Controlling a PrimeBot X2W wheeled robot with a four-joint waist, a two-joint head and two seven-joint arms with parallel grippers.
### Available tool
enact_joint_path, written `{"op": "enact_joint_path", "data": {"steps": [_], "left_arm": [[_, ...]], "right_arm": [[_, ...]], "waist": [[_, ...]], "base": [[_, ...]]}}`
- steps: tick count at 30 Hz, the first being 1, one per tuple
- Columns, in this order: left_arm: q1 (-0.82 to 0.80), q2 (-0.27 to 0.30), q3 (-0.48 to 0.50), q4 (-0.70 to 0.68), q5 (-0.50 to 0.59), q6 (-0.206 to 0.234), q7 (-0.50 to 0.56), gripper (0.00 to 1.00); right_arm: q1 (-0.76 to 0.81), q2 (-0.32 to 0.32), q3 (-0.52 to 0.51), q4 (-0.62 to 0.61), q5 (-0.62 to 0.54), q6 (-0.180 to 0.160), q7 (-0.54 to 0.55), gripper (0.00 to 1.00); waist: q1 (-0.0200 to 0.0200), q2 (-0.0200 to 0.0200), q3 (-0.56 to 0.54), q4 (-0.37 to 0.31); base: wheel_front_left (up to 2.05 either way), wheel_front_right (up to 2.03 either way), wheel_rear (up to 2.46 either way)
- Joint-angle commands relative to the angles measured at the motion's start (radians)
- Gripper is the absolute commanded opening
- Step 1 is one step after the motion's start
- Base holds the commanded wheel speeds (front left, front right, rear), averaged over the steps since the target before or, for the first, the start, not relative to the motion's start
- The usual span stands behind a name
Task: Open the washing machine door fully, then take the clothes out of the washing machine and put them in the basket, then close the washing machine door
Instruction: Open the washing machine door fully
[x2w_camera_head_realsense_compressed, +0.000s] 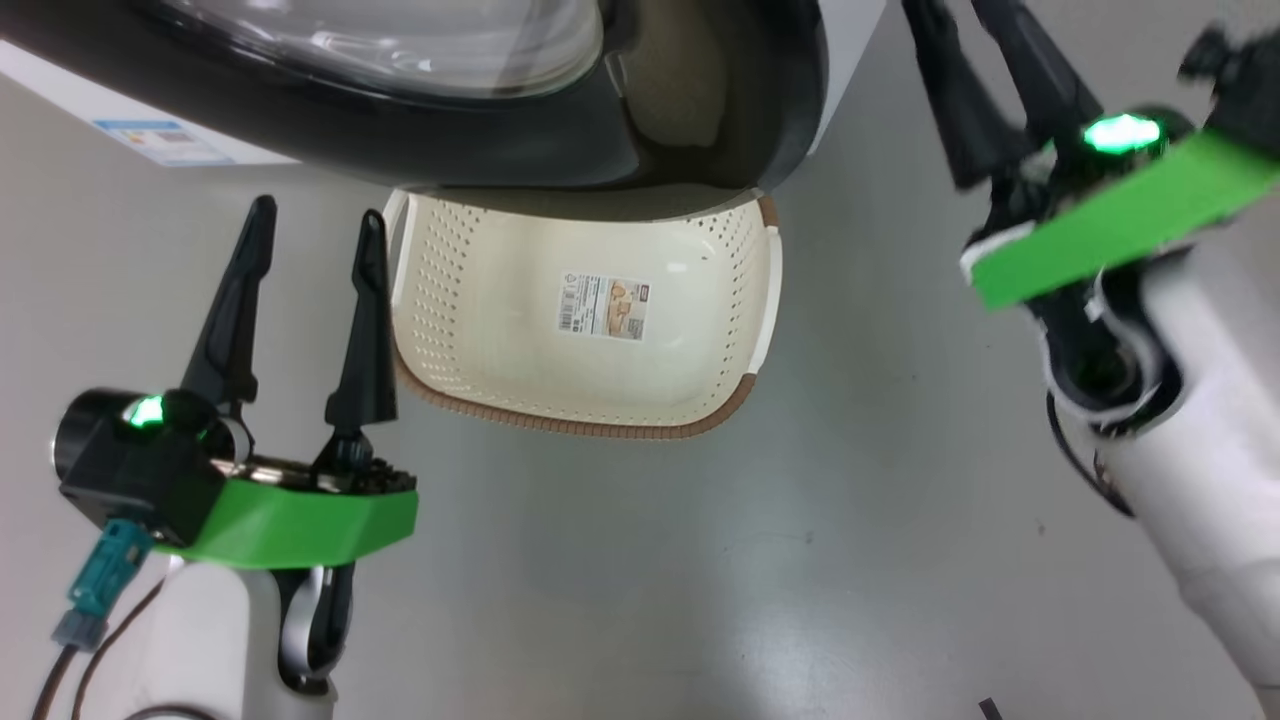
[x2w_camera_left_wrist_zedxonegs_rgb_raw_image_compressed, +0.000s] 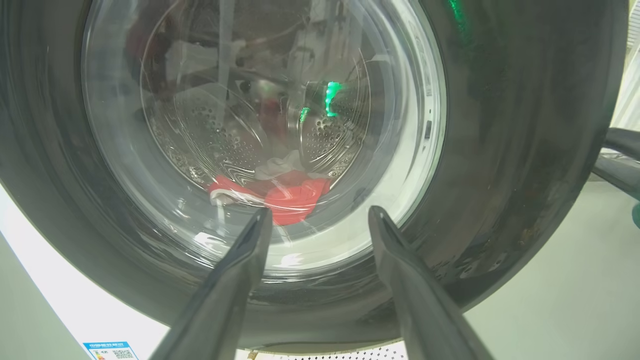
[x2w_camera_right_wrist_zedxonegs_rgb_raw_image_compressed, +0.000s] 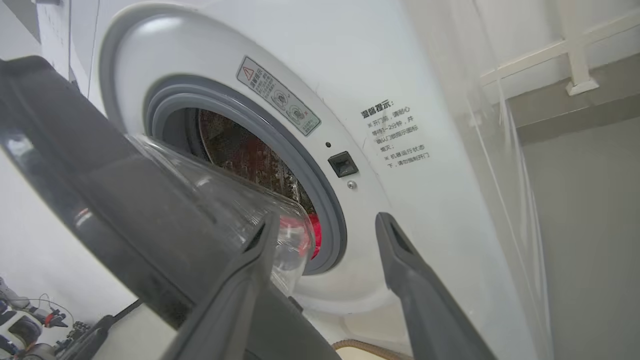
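Note:
The washing machine door (x2w_camera_head_realsense_compressed: 420, 130), a glossy black ring around a glass bowl, stands partly open from the white washing machine (x2w_camera_right_wrist_zedxonegs_rgb_raw_image_compressed: 400, 75). Red clothes (x2w_camera_left_wrist_zedxonegs_rgb_raw_image_compressed: 290, 197) with a whitish piece lie in the steel drum, seen through the glass and past the grey rubber ring as the clothes (x2w_camera_right_wrist_zedxonegs_rgb_raw_image_compressed: 312, 235). The cream basket (x2w_camera_head_realsense_compressed: 480, 300) sits on the floor under the door with nothing in it. My left gripper (x2w_camera_head_realsense_compressed: 318, 212) is open, left of the basket, facing the door's front (x2w_camera_left_wrist_zedxonegs_rgb_raw_image_compressed: 500, 150). My right gripper (x2w_camera_right_wrist_zedxonegs_rgb_raw_image_compressed: 327, 220) is open at the door's free edge (x2w_camera_right_wrist_zedxonegs_rgb_raw_image_compressed: 100, 200), holding nothing.
Grey floor (x2w_camera_head_realsense_compressed: 640, 580) spreads around the basket. A blue label (x2w_camera_head_realsense_compressed: 160, 140) marks the machine's lower front. A clear plastic sheet (x2w_camera_right_wrist_zedxonegs_rgb_raw_image_compressed: 510, 150) hangs to the right of the machine before a wall. Cables and gear (x2w_camera_right_wrist_zedxonegs_rgb_raw_image_compressed: 30, 320) lie beyond the door.

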Motion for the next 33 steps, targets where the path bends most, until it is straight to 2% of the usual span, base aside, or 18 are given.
{"op": "enact_joint_path", "data": {"steps": [1,3,5,11,16,23,28,33], "left_arm": [[0.034,0.025,0.035,-0.020,0.012,-0.006,-0.005,1.00],[0.040,0.025,0.040,-0.021,0.013,-0.006,-0.005,1.00],[0.043,0.025,0.045,-0.022,0.014,-0.006,-0.005,1.00],[0.045,0.025,0.051,-0.023,0.011,-0.007,-0.005,1.00],[0.051,0.025,0.050,-0.026,0.007,-0.007,-0.005,1.00],[0.053,0.025,0.056,-0.034,0.004,-0.006,-0.005,1.00],[0.052,0.025,0.058,-0.038,0.003,-0.005,-0.005,1.00],[0.050,0.025,0.056,-0.041,0.007,-0.006,-0.005,1.00]], "right_arm": [[0.041,0.002,0.035,0.003,-0.053,0.008,-0.071,1.00],[0.062,0.006,0.043,0.049,-0.136,0.008,-0.109,1.00],[0.083,0.040,-0.017,0.063,-0.224,0.008,-0.116,1.00],[0.210,0.162,-0.222,-0.018,-0.564,0.008,-0.117,1.00],[0.295,0.217,-0.314,-0.064,-0.764,0.008,-0.117,1.00],[0.390,0.251,-0.385,-0.154,-0.837,0.008,-0.117,1.00],[0.436,0.253,-0.382,-0.210,-0.817,0.008,-0.117,1.00],[0.476,0.254,-0.358,-0.211,-0.822,0.008,-0.117,1.00]], "waist": [[0.0000,0.0000,-0.015,-0.011],[0.0000,0.0000,-0.022,-0.019],[0.0000,0.0000,-0.026,-0.026],[0.0000,0.0000,-0.037,-0.037],[0.0000,0.0000,-0.047,-0.036],[0.0000,0.0000,-0.044,-0.033],[0.0000,0.0000,-0.040,-0.032],[0.0000,0.0000,-0.036,-0.033]], "base": [[0.00,0.00,0.00],[0.00,0.00,0.00],[0.00,0.00,0.00],[0.00,0.00,0.00],[0.00,0.00,0.00],[0.00,0.00,0.00],[0.00,0.00,0.00],[0.00,0.00,0.00]]}}
